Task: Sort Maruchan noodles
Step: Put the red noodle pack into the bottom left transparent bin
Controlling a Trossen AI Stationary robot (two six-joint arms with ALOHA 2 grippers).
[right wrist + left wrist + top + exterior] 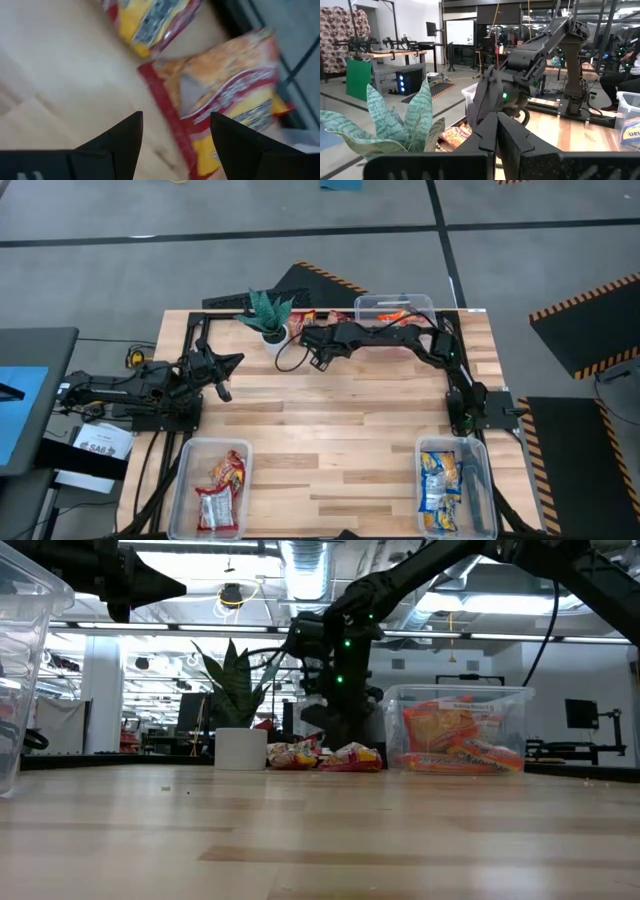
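Note:
Two orange-yellow and red noodle packets (pixel 225 85) (pixel 150 20) lie flat on the table by the far edge, beside the potted plant (pixel 268 313); they also show in the low view as packets (pixel 322 755). My right gripper (pixel 175 135) (pixel 312 340) hovers open just above them, fingers pointing down, one on either side of the nearer packet's red edge. My left gripper (pixel 497 135) (pixel 236 361) waits shut above the table's left side, pointed toward the plant. Sorted packets lie in three clear bins.
A far bin (pixel 395 308) holds orange packets, the near-left bin (pixel 215 485) red-white ones, the near-right bin (pixel 452 485) blue-yellow ones. The plant in its white pot (pixel 240 748) stands close to the loose packets. Bare wood lies across the table's middle (pixel 340 420).

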